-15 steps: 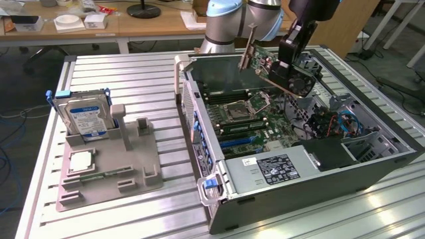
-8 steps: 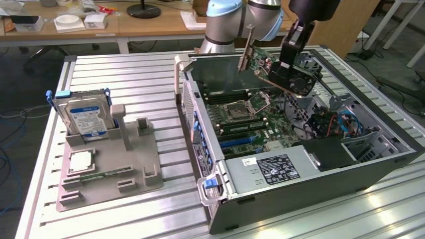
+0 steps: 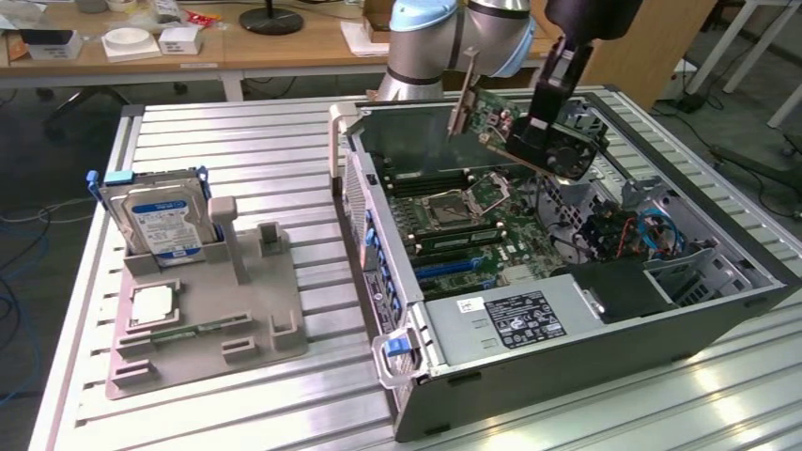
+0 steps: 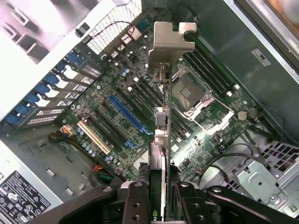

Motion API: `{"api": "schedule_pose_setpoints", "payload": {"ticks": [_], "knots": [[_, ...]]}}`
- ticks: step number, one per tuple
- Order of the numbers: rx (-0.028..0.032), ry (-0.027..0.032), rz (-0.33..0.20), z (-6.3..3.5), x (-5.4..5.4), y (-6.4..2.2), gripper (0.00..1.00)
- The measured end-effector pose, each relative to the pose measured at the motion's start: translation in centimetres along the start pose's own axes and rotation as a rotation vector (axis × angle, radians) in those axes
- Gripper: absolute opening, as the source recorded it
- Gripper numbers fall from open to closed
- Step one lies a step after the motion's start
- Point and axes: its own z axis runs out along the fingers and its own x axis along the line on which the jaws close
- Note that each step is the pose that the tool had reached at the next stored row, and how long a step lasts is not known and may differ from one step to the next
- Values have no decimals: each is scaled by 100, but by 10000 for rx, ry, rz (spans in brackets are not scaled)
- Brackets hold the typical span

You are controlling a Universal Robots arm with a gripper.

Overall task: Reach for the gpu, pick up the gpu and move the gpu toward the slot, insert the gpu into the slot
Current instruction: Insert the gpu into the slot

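**Claw**: pinching the gpu near the middle of its length, a finger on each face of the card.

**Gpu:** held edge-on, in the air above the open computer case and touching nothing inside it. In the exterior view it hangs tilted over the case's far end. Its silver bracket is at one end.

**Motherboard**: lies flat on the floor of the case, directly below the card, with its processor socket bare.

**Slot**: a long blue connector on the motherboard, to one side of the card's line and well apart from it. It is probably the target, though that cannot be told for certain.

**Step in hand:** judged to be the carry toward the slot. The pick-up is done and the card is not yet seated.

**Seating calls for:** the card's contact edge parallel to the slot and squarely over it. The bracket has to face the case's rear wall, and the press has to go straight down without twist.

**Outside the case:** a hard drive stands in a grey holder on the worktop.
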Motion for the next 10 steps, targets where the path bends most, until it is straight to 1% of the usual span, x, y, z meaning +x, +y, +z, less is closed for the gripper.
{"api": "schedule_pose_setpoints", "payload": {"ticks": [5, 10], "knots": [[5, 14, -801, 2, 0, 0, 26], [12, 29, -1713, 3, 0, 0, 26]]}}
